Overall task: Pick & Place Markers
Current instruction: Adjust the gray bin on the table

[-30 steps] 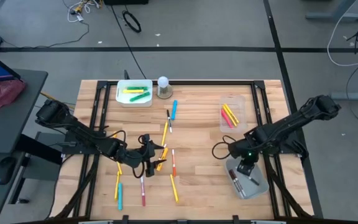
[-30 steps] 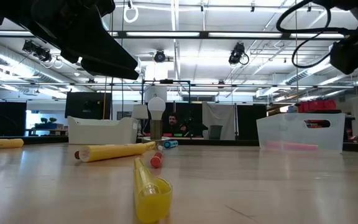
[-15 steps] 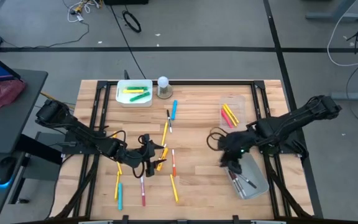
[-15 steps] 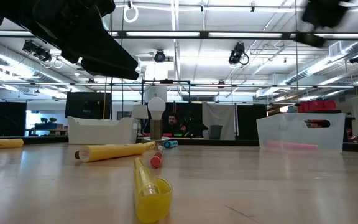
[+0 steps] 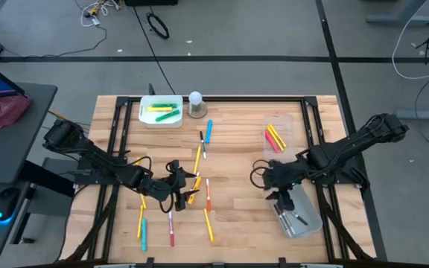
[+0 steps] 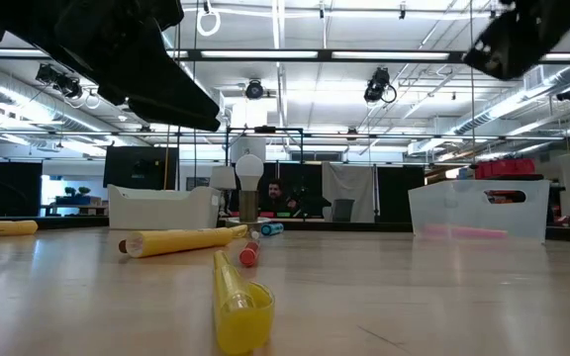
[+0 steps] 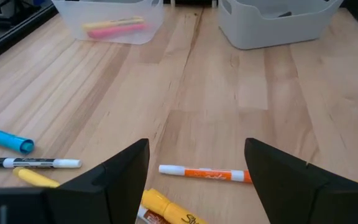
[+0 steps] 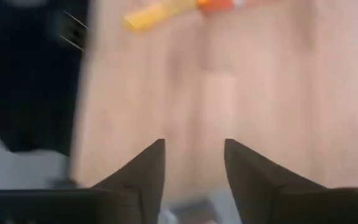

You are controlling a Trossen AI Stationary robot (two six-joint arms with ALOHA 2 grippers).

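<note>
A big wooden table point(image 5: 237, 149) stands on a grey floor, in a wide room with ceiling lights in the low view. A white bin point(image 5: 161, 112) at the far left corner holds yellow and green markers. A clear tub point(image 5: 280, 134) on the right holds pink and yellow ones, and a grey tray point(image 5: 302, 216) sits near the right front edge.

The left gripper point(image 7: 196, 163) hangs low over the loose markers point(image 5: 199, 182) in the middle of the table. Its fingers are wide apart and hold nothing. An orange marker point(image 7: 205, 174) lies between them.

The right gripper point(image 8: 194, 163) hangs beside the grey tray, fingers apart and empty, well apart from the loose markers.
</note>
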